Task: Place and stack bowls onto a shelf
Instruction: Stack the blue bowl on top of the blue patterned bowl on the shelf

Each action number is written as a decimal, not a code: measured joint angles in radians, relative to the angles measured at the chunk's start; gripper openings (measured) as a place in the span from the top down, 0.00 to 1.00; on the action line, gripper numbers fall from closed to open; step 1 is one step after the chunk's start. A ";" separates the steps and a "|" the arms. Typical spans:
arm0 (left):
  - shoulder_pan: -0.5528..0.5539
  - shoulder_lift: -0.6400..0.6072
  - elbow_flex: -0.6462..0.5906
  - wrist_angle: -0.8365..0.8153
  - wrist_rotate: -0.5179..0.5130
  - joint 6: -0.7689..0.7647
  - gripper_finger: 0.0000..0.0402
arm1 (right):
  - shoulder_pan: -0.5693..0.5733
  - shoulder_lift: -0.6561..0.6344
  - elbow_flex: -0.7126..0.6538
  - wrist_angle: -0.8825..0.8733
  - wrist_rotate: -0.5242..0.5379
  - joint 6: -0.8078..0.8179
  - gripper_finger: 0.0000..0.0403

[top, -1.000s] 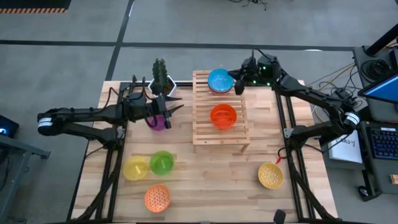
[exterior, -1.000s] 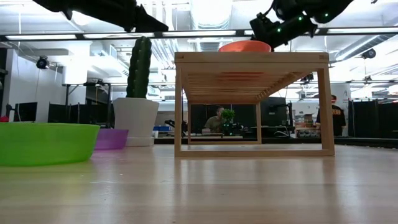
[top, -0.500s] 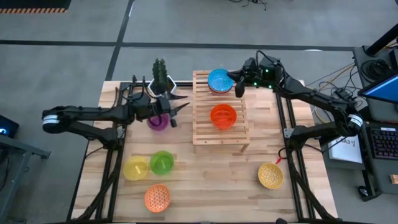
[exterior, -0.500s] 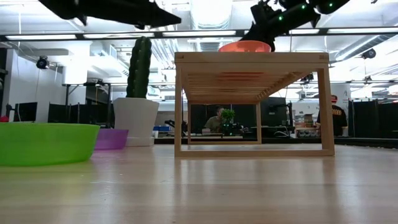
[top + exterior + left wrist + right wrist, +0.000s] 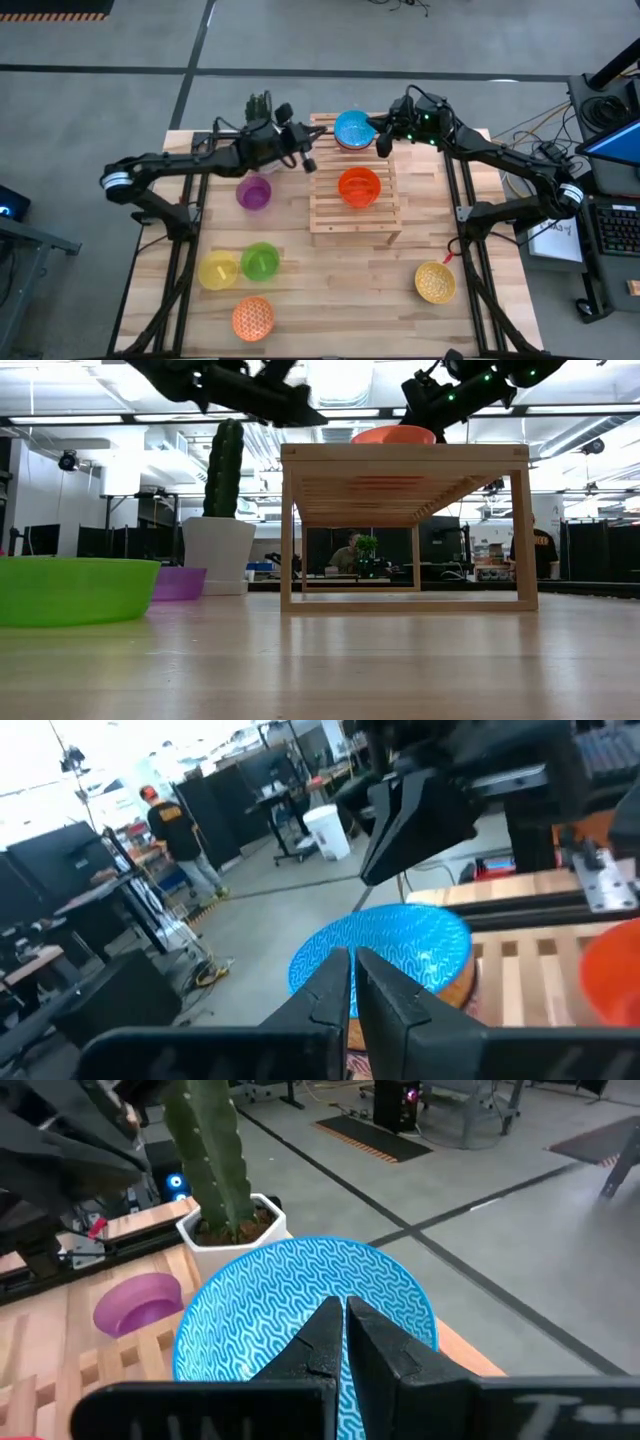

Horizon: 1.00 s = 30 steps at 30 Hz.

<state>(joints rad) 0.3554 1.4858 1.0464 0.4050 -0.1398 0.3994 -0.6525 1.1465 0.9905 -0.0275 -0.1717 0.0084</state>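
The slatted wooden shelf (image 5: 355, 225) stands mid-table. On it rest a red-orange bowl (image 5: 359, 186) and, at its far edge, a blue-white patterned bowl (image 5: 353, 128) seated on something with an orange rim (image 5: 455, 992). My right gripper (image 5: 382, 143) is shut and hovers over this bowl's right rim (image 5: 300, 1295). My left gripper (image 5: 308, 160) is shut, raised above the shelf's far left corner, pointing at the patterned bowl (image 5: 385, 955). On the table sit the purple bowl (image 5: 254, 192), yellow bowl (image 5: 217, 270), green bowl (image 5: 261, 261), orange lattice bowl (image 5: 253, 318) and yellow lattice bowl (image 5: 435, 282).
A cactus in a white pot (image 5: 262, 108) stands at the far edge left of the shelf, partly under my left arm. Bare tabletop lies between the shelf's near edge and the table's near edge. A person (image 5: 349, 550) shows in the room behind.
My left arm has swung from above the purple bowl toward the table's far edge and right, ending over the shelf's far left corner. The purple bowl stays on the table where it was. My right gripper has barely moved.
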 joint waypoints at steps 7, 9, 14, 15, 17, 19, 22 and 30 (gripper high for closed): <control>0.026 0.097 0.079 -0.061 0.002 0.003 1.00 | 0.000 0.000 -0.029 0.001 0.034 -0.009 0.98; 0.032 0.116 0.086 -0.068 0.001 0.004 1.00 | 0.000 0.000 -0.037 0.001 0.043 -0.009 0.98; 0.045 0.140 0.107 -0.065 0.002 -0.001 1.00 | 0.000 0.000 -0.044 0.002 0.044 -0.009 0.98; 0.048 0.144 0.107 -0.068 0.002 -0.002 1.00 | 0.000 0.000 -0.044 0.003 0.044 -0.009 0.98; 0.051 0.146 0.106 -0.075 0.002 -0.006 1.00 | 0.000 0.000 -0.044 0.003 0.044 -0.009 0.98; 0.051 0.146 0.105 -0.070 0.002 -0.009 1.00 | 0.000 0.000 -0.044 0.002 0.044 -0.009 0.98; 0.053 0.146 0.105 -0.079 0.002 -0.009 1.00 | 0.000 0.000 -0.044 0.003 0.044 -0.009 0.98; 0.055 0.149 0.105 -0.096 0.020 -0.017 1.00 | 0.000 0.000 -0.044 0.002 0.044 -0.009 0.98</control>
<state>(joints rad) 0.4107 1.6352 1.1511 0.3088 -0.1200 0.3824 -0.6529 1.1465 0.9463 -0.0250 -0.1278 -0.0002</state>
